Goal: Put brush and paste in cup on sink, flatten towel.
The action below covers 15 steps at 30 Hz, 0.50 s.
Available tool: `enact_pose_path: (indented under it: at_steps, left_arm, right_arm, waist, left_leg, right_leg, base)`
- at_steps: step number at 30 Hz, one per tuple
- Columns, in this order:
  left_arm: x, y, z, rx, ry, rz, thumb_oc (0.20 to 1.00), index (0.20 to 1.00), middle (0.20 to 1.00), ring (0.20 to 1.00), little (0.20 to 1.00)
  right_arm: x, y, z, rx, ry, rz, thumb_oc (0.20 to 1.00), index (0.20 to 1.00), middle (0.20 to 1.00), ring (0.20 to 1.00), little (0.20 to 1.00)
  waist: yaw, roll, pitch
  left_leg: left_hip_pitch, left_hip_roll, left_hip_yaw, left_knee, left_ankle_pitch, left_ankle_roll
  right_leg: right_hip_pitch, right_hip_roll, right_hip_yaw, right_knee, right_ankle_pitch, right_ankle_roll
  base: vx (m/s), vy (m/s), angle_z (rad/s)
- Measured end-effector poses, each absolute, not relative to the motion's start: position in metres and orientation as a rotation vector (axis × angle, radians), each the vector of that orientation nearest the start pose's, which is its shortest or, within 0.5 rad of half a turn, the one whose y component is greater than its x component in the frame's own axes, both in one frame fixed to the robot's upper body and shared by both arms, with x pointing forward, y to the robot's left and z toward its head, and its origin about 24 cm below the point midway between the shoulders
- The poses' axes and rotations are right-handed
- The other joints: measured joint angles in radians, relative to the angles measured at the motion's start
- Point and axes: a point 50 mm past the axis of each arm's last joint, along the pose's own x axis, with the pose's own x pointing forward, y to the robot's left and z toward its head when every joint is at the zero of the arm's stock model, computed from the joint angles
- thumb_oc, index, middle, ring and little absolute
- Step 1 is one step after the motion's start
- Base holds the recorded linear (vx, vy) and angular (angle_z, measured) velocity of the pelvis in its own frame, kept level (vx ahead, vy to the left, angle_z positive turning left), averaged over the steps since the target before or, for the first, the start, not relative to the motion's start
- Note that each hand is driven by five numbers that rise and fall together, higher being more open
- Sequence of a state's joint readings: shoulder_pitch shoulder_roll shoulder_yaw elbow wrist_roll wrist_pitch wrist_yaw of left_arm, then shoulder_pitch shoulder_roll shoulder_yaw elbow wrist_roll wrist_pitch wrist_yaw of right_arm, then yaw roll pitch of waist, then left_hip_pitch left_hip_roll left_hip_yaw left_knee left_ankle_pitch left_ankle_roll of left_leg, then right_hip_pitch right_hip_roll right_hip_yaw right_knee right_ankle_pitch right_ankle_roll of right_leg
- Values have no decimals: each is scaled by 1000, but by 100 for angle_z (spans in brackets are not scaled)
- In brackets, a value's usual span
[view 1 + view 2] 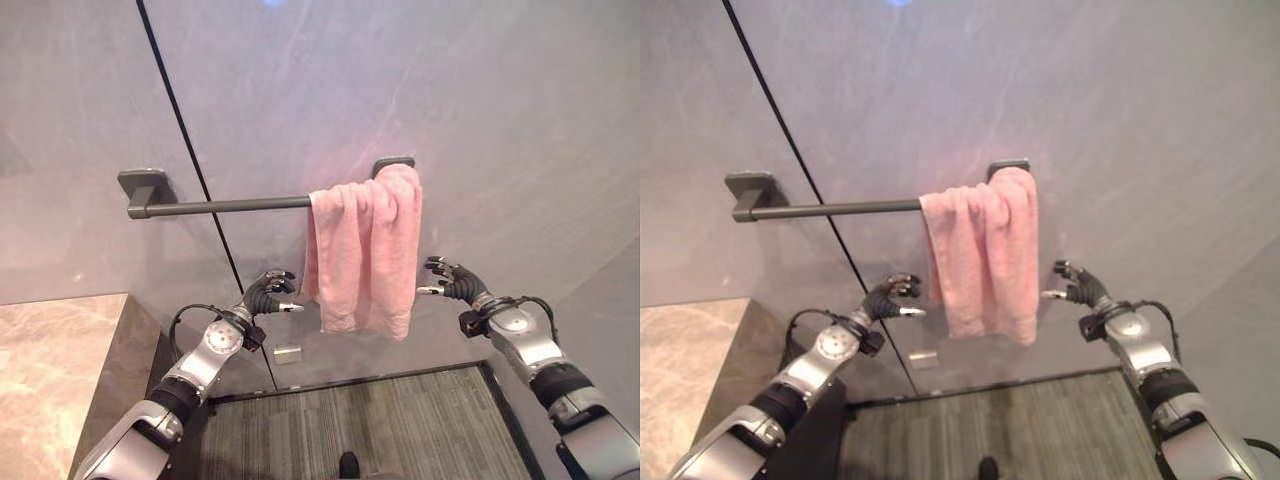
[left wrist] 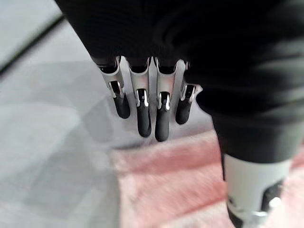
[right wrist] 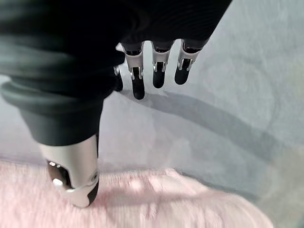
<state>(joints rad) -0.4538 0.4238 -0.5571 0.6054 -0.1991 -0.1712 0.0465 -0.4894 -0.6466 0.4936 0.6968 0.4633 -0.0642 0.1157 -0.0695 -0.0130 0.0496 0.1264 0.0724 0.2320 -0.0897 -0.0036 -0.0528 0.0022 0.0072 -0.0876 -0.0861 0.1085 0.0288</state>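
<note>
Hanging bunched at the 3 o'clock end of the rail [image 1: 220,206], the towel [image 1: 365,250] falls lengthwise between both hands. Left hand [image 1: 268,294] flanks its 9 o'clock edge, slightly nearer; right hand [image 1: 1077,285] its 3 o'clock. Wrist views: fingers [image 2: 142,114] relaxed, holding nothing; the right's fingers [image 3: 159,71] likewise.

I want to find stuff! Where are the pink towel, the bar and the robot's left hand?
pink towel [image 1: 365,250], left eye view, middle of cloth.
bar [image 1: 230,206], left eye view, bare rod.
left hand [image 1: 266,296], left eye view, dark cover.

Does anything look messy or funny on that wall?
Yes. The pink towel is bunched up at the right end of the dark bar, not spread flat. The left hand and right hand hover open beside it.
</note>
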Motion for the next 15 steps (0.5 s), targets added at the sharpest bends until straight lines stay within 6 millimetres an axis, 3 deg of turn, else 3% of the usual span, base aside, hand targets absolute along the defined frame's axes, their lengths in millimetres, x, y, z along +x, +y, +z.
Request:
enact_pose_path:
  at_steps: [4,9,10,11,12,13,15]
  left_arm:
    - [320,132,24,398,90,-368,1000,1000,1000,1000,1000]
    - [320,128,25,358,91,-367,1000,1000,1000,1000,1000]
    - [320,128,25,351,92,-366,1000,1000,1000,1000,1000]
    - [320,128,25,351,92,-366,200,200,200,200,200]
    - [320,128,25,345,95,-368,200,200,200,200,200]
    - [320,127,24,332,103,-378,200,200,200,200,200]
    - [318,124,22,321,112,-398,200,200,200,200,200]
  right_arm:
    - [323,-222,27,-352,319,281,1000,1000,1000,1000,1000]
    - [328,-200,24,-322,324,329,1000,1000,1000,1000,1000]
    - [328,-196,22,-312,325,333,589,589,589,589,589]
    - [328,-195,22,-311,325,335,451,451,451,451,451]
    - [329,-194,22,-309,323,335,451,451,451,451,451]
    - [329,-192,22,-305,323,338,200,200,200,200,200]
    - [330,-188,23,-297,319,346,200,200,200,200,200]
  waist:
    - [-2,-6,-10]
    - [-2,-10,-18]
    - [-2,-10,-19]
    - [-2,-10,-20]
    - [-1,-10,-20]
    - [-2,-11,-22]
    - [-2,-11,-25]
  left_leg:
    - [-3,4,-2,2,1,-1]
    - [-5,8,-4,4,3,-5]
    - [-5,8,-4,3,3,-5]
    - [-5,8,-4,3,3,-5]
    - [-5,8,-4,3,3,-5]
    - [-5,8,-4,3,4,-5]
    - [-5,8,-4,2,4,-5]
  right_leg:
    - [-2,4,-2,0,1,-1]
    - [-3,7,-4,0,3,-4]
    - [-3,7,-4,0,3,-4]
    - [-3,7,-4,0,3,-4]
    - [-3,7,-4,0,3,-4]
    - [-3,7,-4,0,3,-4]
    - [-3,7,-5,0,2,-5]
  base:
    - [-3,-26,-1]
    - [-2,-16,1]
    - [0,0,0]
    - [0,0,0]
    - [0,0,0]
    - [0,0,0]
    - [0,0,0]
